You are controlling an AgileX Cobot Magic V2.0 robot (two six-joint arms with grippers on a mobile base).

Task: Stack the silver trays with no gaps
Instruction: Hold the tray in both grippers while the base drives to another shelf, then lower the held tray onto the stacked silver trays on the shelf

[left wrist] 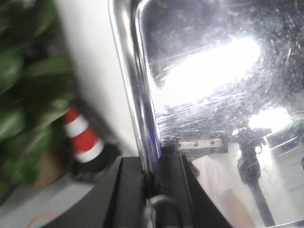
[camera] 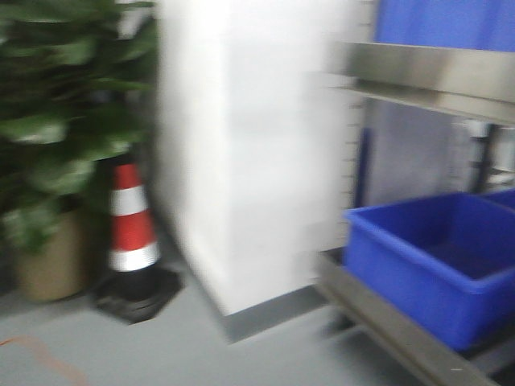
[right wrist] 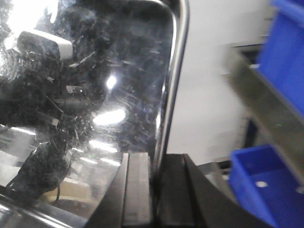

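The silver tray hangs clear of any surface between the two arms, pinched at opposite rims, most likely so the wide, slippery pan stays level on its way to the rack holding the blue bin; no second tray shows in any view. The left gripper has its fingers closed hard on the rolled rim, one pad on each side of the wall, and the right gripper clamps the other rim likewise, both wrists aimed along the tray's edge

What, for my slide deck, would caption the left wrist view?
Left pincer clamped on the rim of a scratched silver tray, traffic cone blurred behind.
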